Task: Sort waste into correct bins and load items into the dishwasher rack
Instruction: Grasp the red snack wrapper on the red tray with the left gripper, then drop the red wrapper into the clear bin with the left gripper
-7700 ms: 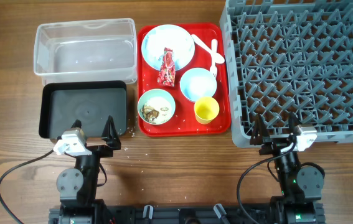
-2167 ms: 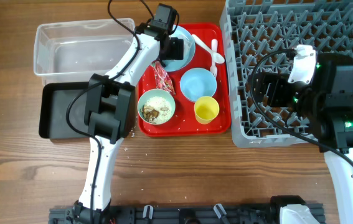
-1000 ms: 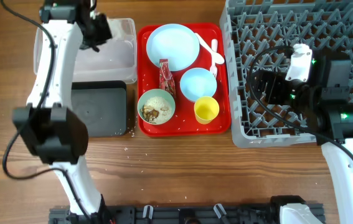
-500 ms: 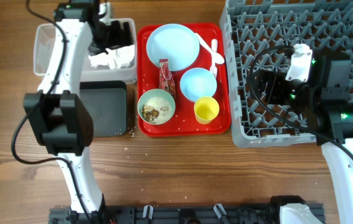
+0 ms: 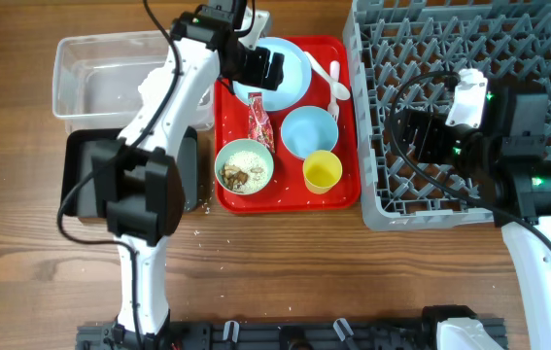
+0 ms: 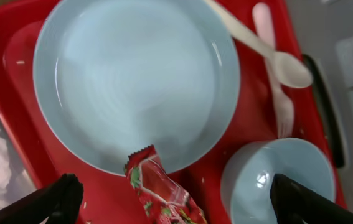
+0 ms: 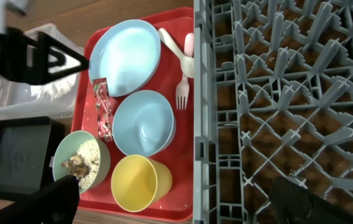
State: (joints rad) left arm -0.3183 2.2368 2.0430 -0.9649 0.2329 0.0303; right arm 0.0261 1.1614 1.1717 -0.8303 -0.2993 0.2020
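Observation:
My left gripper (image 5: 256, 74) is open and empty over the red tray, with the red crinkled wrapper (image 6: 164, 198) lying between its fingers below the light blue plate (image 6: 132, 81). The wrapper (image 5: 258, 117) lies left of the empty blue bowl (image 5: 309, 131). The second bowl (image 5: 244, 165) holds rice and brown scraps. The yellow cup (image 5: 322, 172) stands at the tray's front. The white spoon (image 6: 257, 40) and fork (image 6: 277, 93) lie right of the plate. My right gripper (image 5: 421, 136) is open and empty over the grey dishwasher rack (image 5: 489, 58).
The flat red tray (image 5: 348, 194) sits between the bins and the rack. The clear tub (image 5: 100, 73) at the back left holds a white napkin (image 5: 149, 87), partly hidden by my left arm. The black tray (image 5: 86, 175) lies in front of it. Rice grains dot the table.
My left gripper has swung right from over the clear tub, where the napkin now lies, to over the plate and wrapper on the red tray. The right arm has risen and moved a little.

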